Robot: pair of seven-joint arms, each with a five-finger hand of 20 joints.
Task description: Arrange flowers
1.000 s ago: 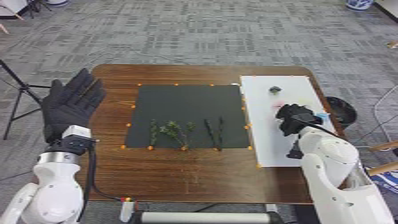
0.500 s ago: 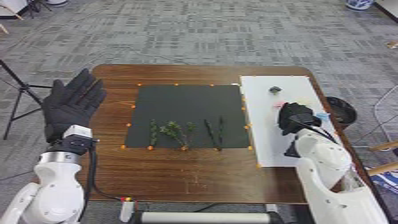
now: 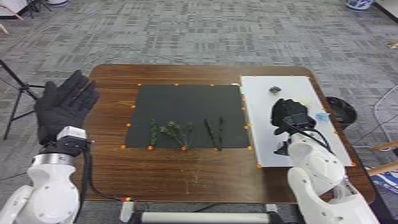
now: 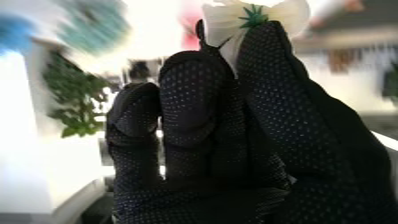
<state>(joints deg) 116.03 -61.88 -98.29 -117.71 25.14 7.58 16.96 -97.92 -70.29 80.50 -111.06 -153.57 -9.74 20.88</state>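
Evidently, we found the right hand [image 3: 291,119] pinching a pale flower [image 4: 290,12] over the white board [image 3: 282,84]; the left hand [image 3: 62,111], fingers extended, was at the left edge of the tabletop [image 3: 204,172].

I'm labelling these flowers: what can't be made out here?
- Right wrist view: part of the white flower, hidden by the right hand and cut off by the edge.
- Right wrist view: the blue thing, blurred and cut off by the edge.
- Head view: the small dark thing, too small to tell.
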